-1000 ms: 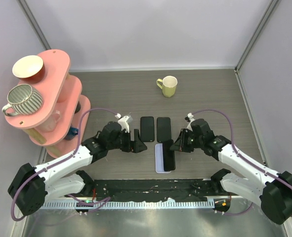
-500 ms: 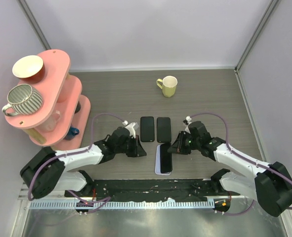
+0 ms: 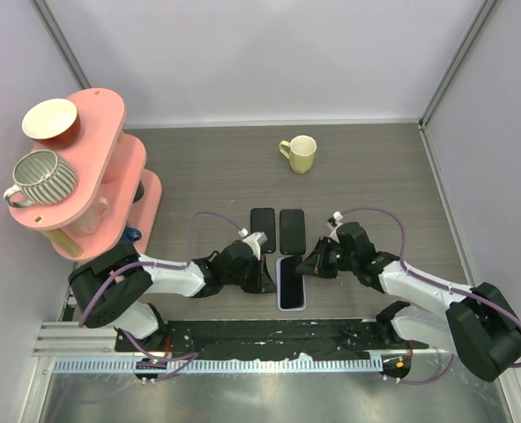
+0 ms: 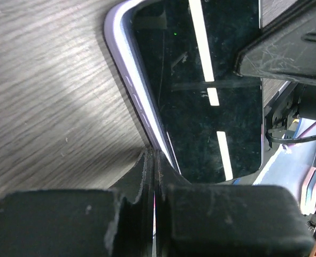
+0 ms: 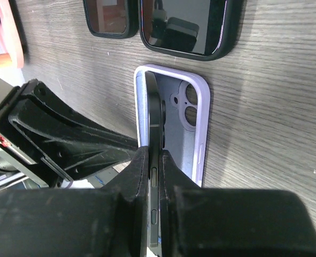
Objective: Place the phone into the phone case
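A lavender phone case (image 3: 293,307) lies face up near the table's front edge. The black phone (image 3: 291,282) is tilted in it, its one long edge down along the case's left wall (image 5: 140,112). My right gripper (image 3: 313,263) is shut on the phone's raised long edge (image 5: 156,123), and the case's inside with the camera holes (image 5: 187,107) shows beside it. My left gripper (image 3: 265,280) is shut with nothing in it. Its tips (image 4: 155,158) touch the case's left rim (image 4: 131,80) next to the phone's glossy screen (image 4: 211,91).
Two dark phones in black cases (image 3: 262,229) (image 3: 292,231) lie just behind the lavender case. A yellow mug (image 3: 300,154) stands further back. A pink tiered rack (image 3: 110,167) with cups fills the left side. A black mat (image 3: 269,339) runs along the near edge.
My left gripper has shut and slid right up to the case's left rim. The right gripper has lowered the phone, which now lies flatter in the case.
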